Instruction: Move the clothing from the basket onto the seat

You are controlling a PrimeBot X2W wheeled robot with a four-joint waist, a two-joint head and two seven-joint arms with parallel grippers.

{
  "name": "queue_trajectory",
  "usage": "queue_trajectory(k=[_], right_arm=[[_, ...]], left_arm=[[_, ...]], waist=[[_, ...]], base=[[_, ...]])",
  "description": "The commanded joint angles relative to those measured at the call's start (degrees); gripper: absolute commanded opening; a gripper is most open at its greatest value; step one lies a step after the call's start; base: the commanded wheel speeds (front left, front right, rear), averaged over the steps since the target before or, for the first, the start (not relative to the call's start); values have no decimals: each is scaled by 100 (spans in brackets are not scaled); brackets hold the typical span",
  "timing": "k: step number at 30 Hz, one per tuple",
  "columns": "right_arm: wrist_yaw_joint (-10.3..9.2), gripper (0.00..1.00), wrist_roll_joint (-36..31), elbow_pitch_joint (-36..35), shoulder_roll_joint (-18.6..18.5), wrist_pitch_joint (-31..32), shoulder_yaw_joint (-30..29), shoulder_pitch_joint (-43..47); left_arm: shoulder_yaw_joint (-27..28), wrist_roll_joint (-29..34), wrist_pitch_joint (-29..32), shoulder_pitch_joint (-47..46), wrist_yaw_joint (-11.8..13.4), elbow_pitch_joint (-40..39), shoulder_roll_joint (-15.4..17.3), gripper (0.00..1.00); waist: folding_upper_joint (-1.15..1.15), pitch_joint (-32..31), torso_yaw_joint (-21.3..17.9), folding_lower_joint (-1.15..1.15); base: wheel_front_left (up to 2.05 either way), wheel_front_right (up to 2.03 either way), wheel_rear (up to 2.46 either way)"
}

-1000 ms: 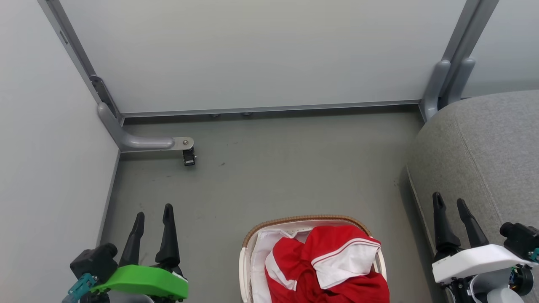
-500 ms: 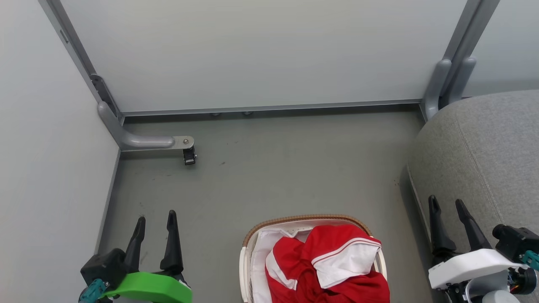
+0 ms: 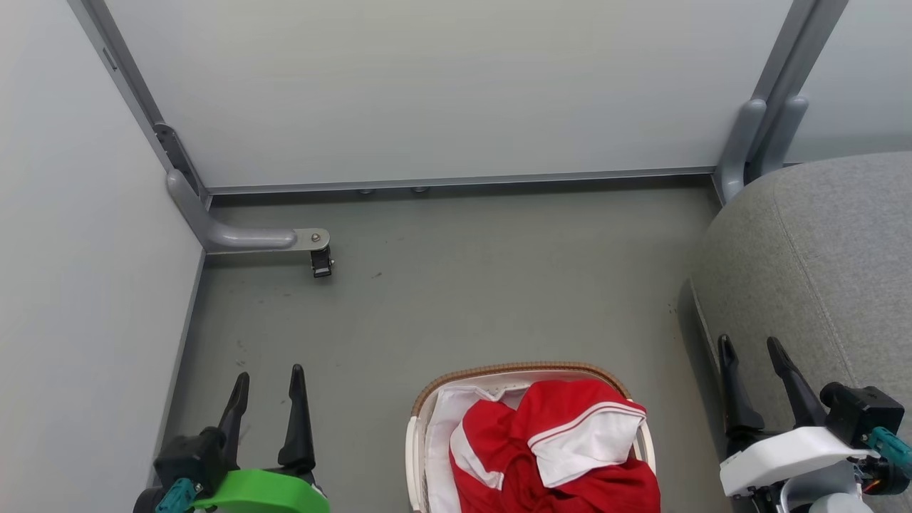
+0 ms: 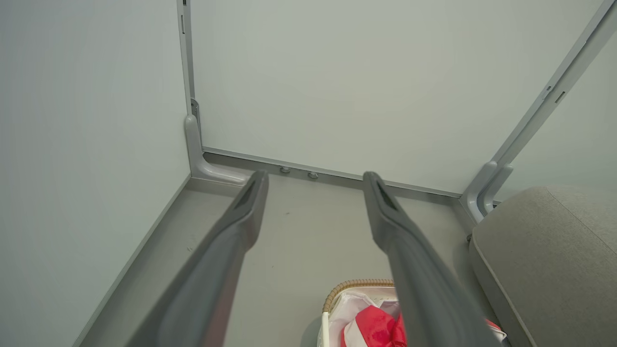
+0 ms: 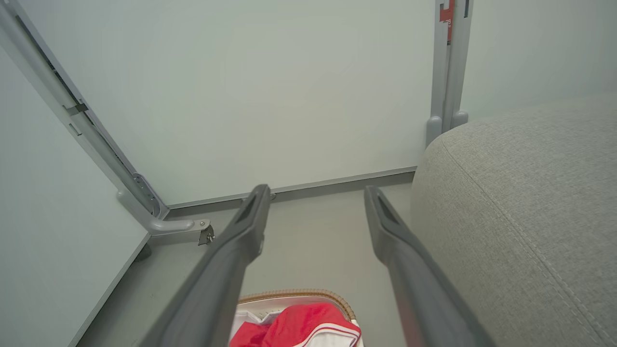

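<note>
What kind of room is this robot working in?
Probably a staged test booth, not a real home: plain partition panels on grey metal frames, with a laundry basket of red clothing and a grey seat.

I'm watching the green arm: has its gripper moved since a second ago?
Yes. The left gripper has pulled back down the head view, toward the robot and slightly toward the laundry basket, leaving it farther from the grey floor bracket.

Readable text: none that you could make out.
Post label: the red tag (image 5: 446,12) on the grey post (image 5: 450,72) was too small and too cut off for you to read.
</note>
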Motion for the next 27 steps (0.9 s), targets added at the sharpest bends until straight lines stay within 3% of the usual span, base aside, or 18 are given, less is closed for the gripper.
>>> queue_trajectory(k=[1, 21, 27], right_arm=[[2, 100, -142, -9, -36, -63, 3, 53], [2, 100, -914, 2, -44, -264, 12, 95], [1, 100, -896, -8, -43, -261, 0, 88]], left_arm=[[-18, 151, -54, 68, 23, -2, 44, 100], [-197, 854, -263, 101, 47, 109, 49, 100], [-193, 814, -243, 72, 56, 108, 49, 100]], waist=[[53, 3, 0, 0], [62, 38, 22, 0], [63, 50, 35, 0]], base=[[0, 0, 0], [0, 0, 0], [0, 0, 0]])
